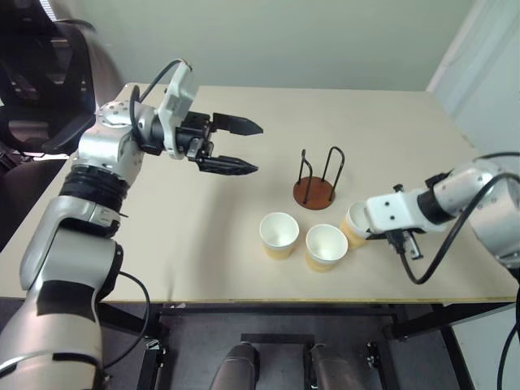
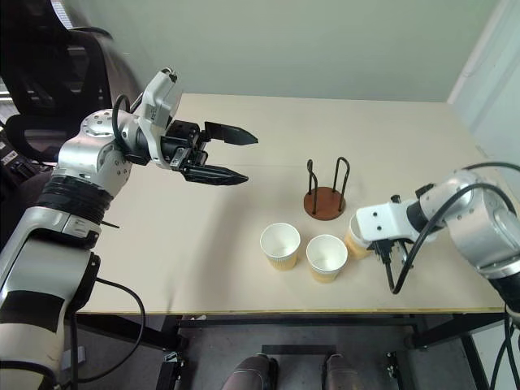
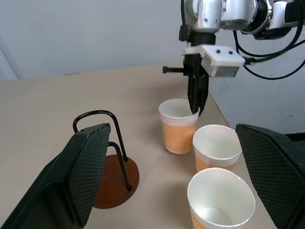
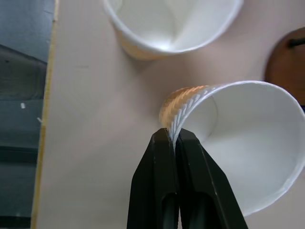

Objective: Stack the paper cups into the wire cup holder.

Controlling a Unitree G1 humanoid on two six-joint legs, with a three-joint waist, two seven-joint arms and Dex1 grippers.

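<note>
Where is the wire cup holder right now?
In the left eye view the wire cup holder stands empty on the table, right of centre, just behind the three paper cups and well right of the open left gripper.

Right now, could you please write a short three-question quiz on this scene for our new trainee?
1. True or false: the holder already has a cup in it.
2. How many cups stand free of any gripper?
3. Where does the right gripper grip its cup? A) the base B) the rim wall C) nowhere

Key
1. False: the holder is empty.
2. Two: the left cup and the middle cup.
3. B: its fingers pinch the rim wall; the left gripper is open above the table, holding nothing.
</note>
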